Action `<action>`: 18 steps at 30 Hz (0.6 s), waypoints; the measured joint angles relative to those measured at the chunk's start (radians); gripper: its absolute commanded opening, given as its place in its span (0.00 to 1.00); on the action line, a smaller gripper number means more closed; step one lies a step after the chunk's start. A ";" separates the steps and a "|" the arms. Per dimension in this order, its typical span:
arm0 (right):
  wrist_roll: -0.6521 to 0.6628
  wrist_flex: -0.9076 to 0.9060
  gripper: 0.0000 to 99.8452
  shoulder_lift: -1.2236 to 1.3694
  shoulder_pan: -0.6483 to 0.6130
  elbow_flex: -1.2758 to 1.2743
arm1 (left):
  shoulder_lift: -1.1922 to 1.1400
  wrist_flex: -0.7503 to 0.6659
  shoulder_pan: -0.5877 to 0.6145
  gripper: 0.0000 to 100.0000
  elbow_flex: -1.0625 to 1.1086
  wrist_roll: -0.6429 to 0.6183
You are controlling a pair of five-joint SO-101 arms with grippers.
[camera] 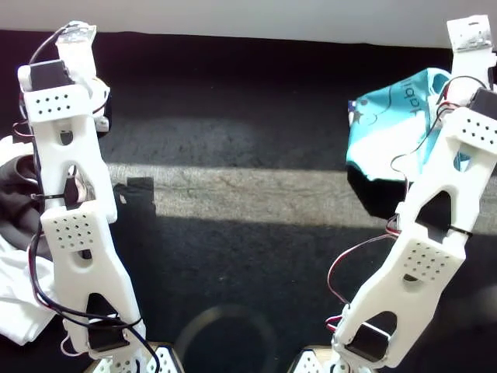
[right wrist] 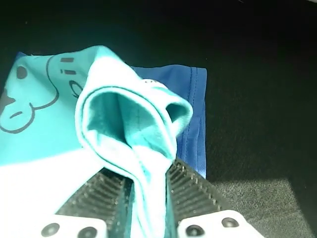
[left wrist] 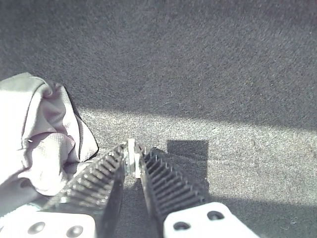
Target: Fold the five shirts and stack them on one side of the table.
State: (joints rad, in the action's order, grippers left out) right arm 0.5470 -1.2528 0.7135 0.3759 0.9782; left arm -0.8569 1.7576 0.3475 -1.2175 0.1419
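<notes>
A teal shirt [camera: 392, 124] with dark line print lies at the far right of the table, over a blue shirt [right wrist: 193, 116]. My right gripper [right wrist: 147, 191] is shut on a raised fold of the teal shirt [right wrist: 129, 129], which bulges up between its fingers. My left gripper [left wrist: 132, 166] is shut with nothing in it, just above the dark mat, beside a crumpled pale shirt [left wrist: 34, 134]. A heap of white and dark shirts [camera: 15, 256] lies at the left edge behind the left arm [camera: 74, 194].
The table is covered by a dark mat [camera: 248, 256] crossed by a bright band of sunlight [camera: 248, 194]. A pale wall runs along the far edge. The arm bases [camera: 132, 357] stand at the near edge.
</notes>
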 measured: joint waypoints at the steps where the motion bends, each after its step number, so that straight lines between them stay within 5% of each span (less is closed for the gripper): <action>1: 0.000 0.026 0.01 0.025 0.005 0.000 | 0.000 0.000 0.000 0.01 0.000 0.000; 11: 0.000 0.305 0.01 0.216 0.060 0.000 | 0.000 0.000 0.038 0.01 0.000 0.000; 18: 0.000 0.229 0.24 0.218 0.058 -0.002 | 0.000 0.000 0.038 0.18 0.000 0.000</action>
State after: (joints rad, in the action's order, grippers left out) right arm 0.5470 -1.0242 0.9314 0.4342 0.9766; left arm -0.8569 1.7576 0.3859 -1.2175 0.1419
